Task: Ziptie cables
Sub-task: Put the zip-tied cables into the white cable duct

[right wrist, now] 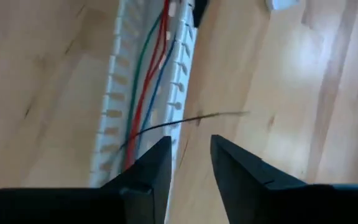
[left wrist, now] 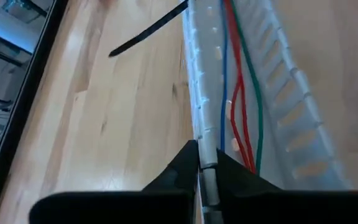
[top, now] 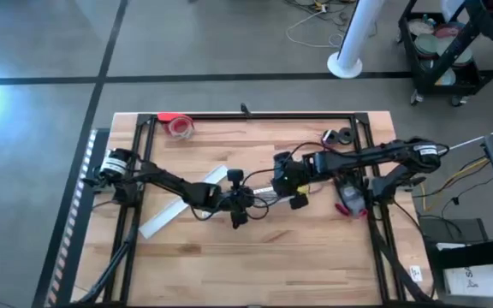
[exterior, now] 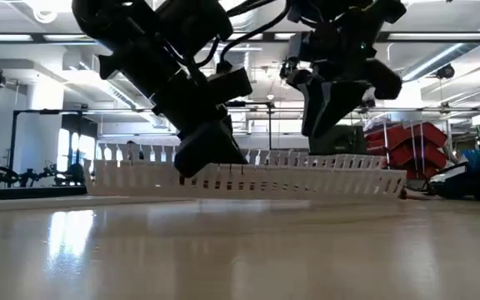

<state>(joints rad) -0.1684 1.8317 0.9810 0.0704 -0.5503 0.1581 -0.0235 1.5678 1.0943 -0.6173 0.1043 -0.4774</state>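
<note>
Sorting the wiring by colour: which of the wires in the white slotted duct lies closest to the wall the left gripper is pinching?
The blue wire. It runs right beside the wall pinched by the left gripper; the red wires and green wire lie farther across.

Red, blue and green cables point(left wrist: 238, 106), white slotted duct point(left wrist: 205, 93), black ziptie point(left wrist: 146, 30)

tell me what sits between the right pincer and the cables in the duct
The right wrist view shows the right pincer open, and between it and the cables stands the white slotted duct wall, crossed by a thin black zip tie.
</note>
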